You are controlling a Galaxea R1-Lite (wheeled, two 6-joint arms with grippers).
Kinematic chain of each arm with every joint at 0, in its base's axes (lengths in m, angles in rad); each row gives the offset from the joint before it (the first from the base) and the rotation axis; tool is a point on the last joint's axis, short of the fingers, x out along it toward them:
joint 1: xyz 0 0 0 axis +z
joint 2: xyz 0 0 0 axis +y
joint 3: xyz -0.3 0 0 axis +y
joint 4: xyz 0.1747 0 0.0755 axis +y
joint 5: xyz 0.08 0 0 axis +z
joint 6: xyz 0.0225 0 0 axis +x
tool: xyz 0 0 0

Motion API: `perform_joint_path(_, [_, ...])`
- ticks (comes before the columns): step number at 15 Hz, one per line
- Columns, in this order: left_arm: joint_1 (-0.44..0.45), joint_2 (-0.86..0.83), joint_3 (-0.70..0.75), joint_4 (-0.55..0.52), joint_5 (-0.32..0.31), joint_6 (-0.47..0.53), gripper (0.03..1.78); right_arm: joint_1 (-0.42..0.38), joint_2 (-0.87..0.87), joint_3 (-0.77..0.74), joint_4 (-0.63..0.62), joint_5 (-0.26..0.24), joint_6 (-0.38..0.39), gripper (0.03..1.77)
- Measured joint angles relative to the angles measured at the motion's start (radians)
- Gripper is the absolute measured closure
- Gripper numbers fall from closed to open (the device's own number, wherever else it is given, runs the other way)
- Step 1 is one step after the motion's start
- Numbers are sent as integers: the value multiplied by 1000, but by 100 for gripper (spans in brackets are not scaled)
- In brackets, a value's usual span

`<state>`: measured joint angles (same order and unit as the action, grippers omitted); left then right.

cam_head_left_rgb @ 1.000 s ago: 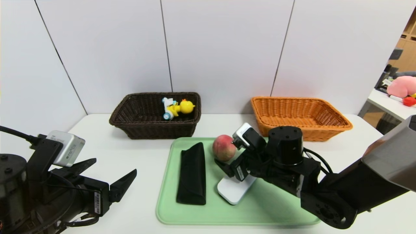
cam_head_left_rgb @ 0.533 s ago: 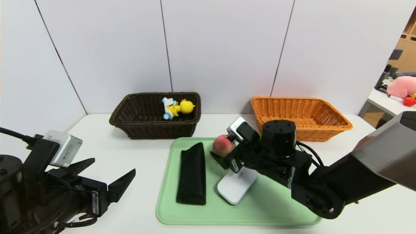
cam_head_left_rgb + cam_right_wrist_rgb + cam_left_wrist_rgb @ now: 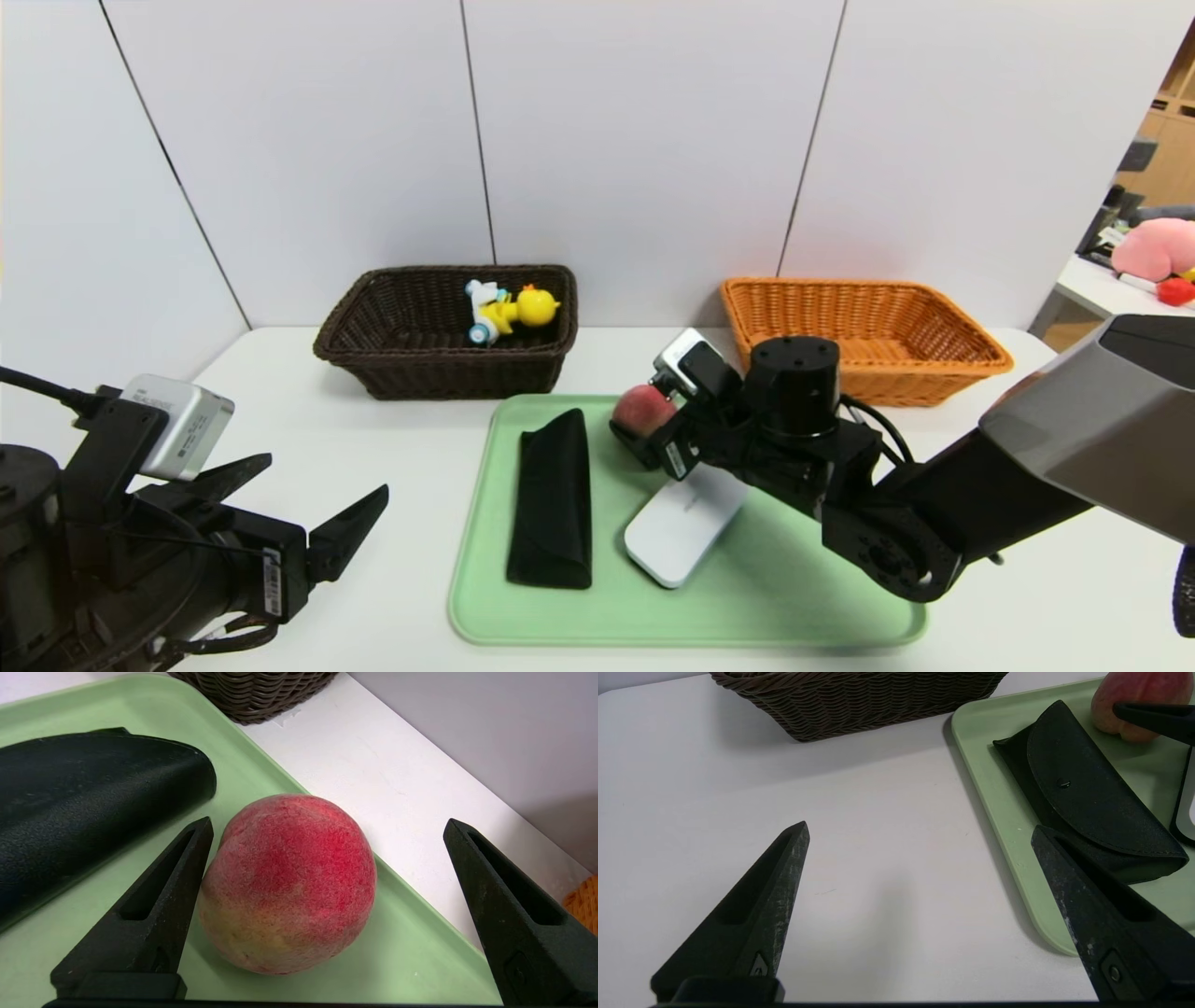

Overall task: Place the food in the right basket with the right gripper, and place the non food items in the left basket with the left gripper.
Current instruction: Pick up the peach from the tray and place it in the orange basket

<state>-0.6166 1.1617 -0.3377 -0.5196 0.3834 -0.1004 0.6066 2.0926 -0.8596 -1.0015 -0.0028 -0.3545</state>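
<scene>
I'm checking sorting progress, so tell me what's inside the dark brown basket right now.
A yellow duck toy lies in the dark brown basket, toward its right end. The near wall hides part of the floor, so anything low there cannot be seen.

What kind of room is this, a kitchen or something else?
Probably an office or lab test bench, not a kitchen: a white table against plain partition panels, and another desk with a pink plush toy.

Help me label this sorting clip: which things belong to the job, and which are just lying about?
Job: peach, black case, white device, toy duck, brown basket, orange basket, green tray, right gripper, left gripper.
Lying about: pink plush.
</scene>
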Motion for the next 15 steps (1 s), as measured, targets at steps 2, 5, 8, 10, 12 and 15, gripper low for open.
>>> perform_joint_path(2, [0,0,0,0,1,0,12,-3,5,-2,0,0,-1,10])
perform_joint_path(5, [0,0,-1,-1,1,0,12,-2,10,-4,0,0,-3,13])
perform_joint_path(8, [0,0,-1,-1,2,0,12,1,13,-5,-1,0,-6,63])
perform_joint_path(10, [0,0,-2,-2,2,0,12,3,13,-6,-4,0,-10,82])
perform_joint_path(12, [1,0,-3,-2,3,1,12,3,11,-7,-3,-1,-11,89])
perform_joint_path(15, [1,0,-4,-2,3,1,12,5,8,-7,-2,-1,-13,93])
